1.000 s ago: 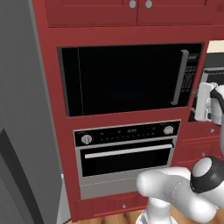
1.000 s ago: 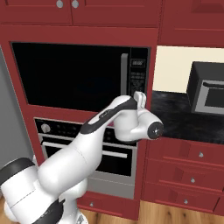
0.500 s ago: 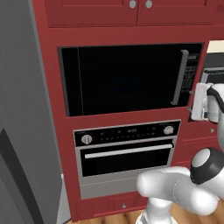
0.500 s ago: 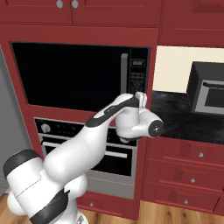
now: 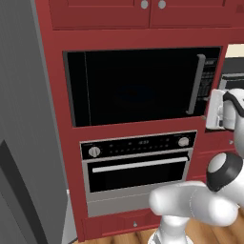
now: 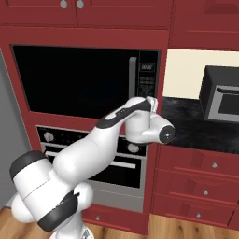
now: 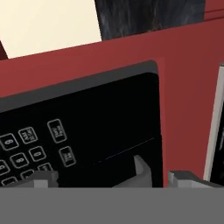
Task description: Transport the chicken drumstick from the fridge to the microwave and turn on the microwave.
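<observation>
Standing tallest at the left edge, the grey fridge was seen with its door shut. Just beside it, the red cabinetry framed the microwave, whose dark glass door was closed, with the grey vertical handle near its right side and the button panel beyond that. Directly beneath the microwave, the silver-black oven was set, with two knobs and a horizontal handle. To the right, a black countertop was seen carrying a smaller dark appliance against a cream wall.

The white arm was raised in front of the cabinetry, and the gripper was held at the microwave's lower right corner, close to the button panel. In the hand view the gripper was pointed at the panel's small white-outlined keys, its fingertips set wide apart with nothing between them. Whether the panel was touched could not be told.

The chicken drumstick could not be made out; the microwave's interior was too dark behind the glass to be read.
</observation>
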Robot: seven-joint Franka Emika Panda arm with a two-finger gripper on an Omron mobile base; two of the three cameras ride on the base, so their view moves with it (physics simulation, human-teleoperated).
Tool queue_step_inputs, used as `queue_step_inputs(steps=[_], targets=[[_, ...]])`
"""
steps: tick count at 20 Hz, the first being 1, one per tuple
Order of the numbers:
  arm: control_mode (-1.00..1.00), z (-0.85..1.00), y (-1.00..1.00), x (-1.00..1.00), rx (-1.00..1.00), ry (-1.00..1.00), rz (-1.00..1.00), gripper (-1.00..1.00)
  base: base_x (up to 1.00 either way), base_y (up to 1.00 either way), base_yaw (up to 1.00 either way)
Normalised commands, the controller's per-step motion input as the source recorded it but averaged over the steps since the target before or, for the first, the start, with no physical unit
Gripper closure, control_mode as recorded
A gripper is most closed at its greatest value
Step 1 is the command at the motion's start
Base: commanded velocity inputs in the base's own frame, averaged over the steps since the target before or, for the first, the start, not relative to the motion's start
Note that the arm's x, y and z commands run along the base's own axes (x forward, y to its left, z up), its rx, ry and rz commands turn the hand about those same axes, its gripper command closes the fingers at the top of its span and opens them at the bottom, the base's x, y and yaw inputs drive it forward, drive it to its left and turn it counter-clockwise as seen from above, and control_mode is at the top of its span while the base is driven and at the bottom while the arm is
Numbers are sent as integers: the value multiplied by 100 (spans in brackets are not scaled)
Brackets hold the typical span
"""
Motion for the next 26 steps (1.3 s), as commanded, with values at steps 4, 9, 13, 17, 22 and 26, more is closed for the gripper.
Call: queue_step_inputs(steps=[4, 9, 13, 17, 22, 26], targets=[[-100, -8, -8, 20, 0, 0, 0, -100, 0, 0, 0], [-100, -16, -2, 19, 0, 1, 0, -100, 0, 0, 0], [-100, -17, -3, 21, 1, 2, 0, -100, 0, 0, 0], [-100, -13, -5, 23, 2, 2, 0, -100, 0, 0, 0], [-100, -21, -1, 15, 1, 1, 0, -100, 0, 0, 0], [-100, -28, 1, 9, 0, 0, 0, -100, 0, 0, 0]])
